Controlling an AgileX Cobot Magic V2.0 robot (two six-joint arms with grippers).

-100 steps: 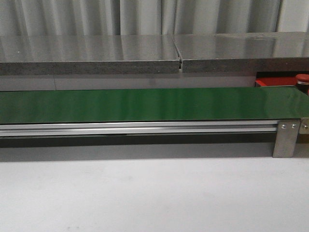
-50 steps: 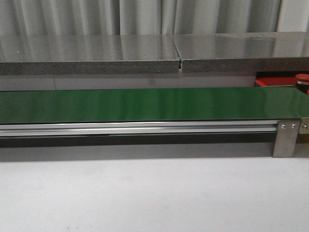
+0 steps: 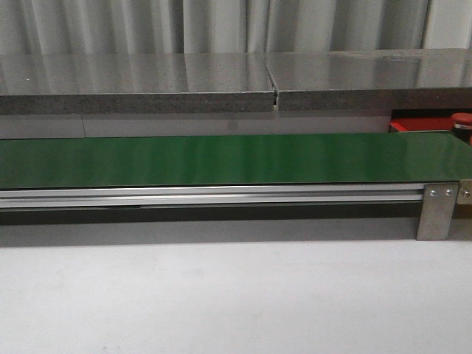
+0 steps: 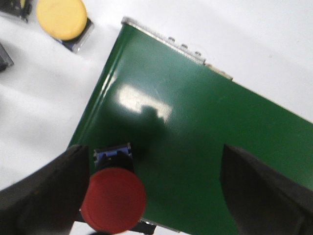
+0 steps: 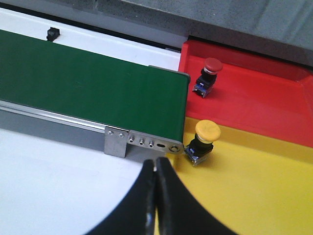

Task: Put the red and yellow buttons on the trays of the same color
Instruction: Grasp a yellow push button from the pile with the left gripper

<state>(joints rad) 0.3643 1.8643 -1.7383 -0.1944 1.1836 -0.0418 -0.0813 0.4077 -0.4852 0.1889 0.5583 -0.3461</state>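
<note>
Grey shelving backs the green belt [image 3: 221,158]; at its right end we count one red button [image 5: 209,71] lying in the red tray [image 5: 254,98] and one yellow button [image 5: 203,139] in the yellow tray [image 5: 254,196]. We judge work remains: the left gripper [image 4: 151,196], jaws spread and empty, straddles another red button [image 4: 113,198] on the belt, a loose yellow button [image 4: 62,18] lies on the white table beyond, and the right gripper [image 5: 156,196] hangs closed, holding nothing.

White table [image 3: 236,295], green belt [image 3: 221,158] across it, red btn [image 4: 113,199] on belt

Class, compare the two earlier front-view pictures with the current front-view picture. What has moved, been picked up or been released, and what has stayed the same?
Nothing has visibly changed in the front view. The green belt shows no buttons on it in all three pictures, the red tray and the red button at the far right edge sit where they were, and neither hand enters this view.
</note>
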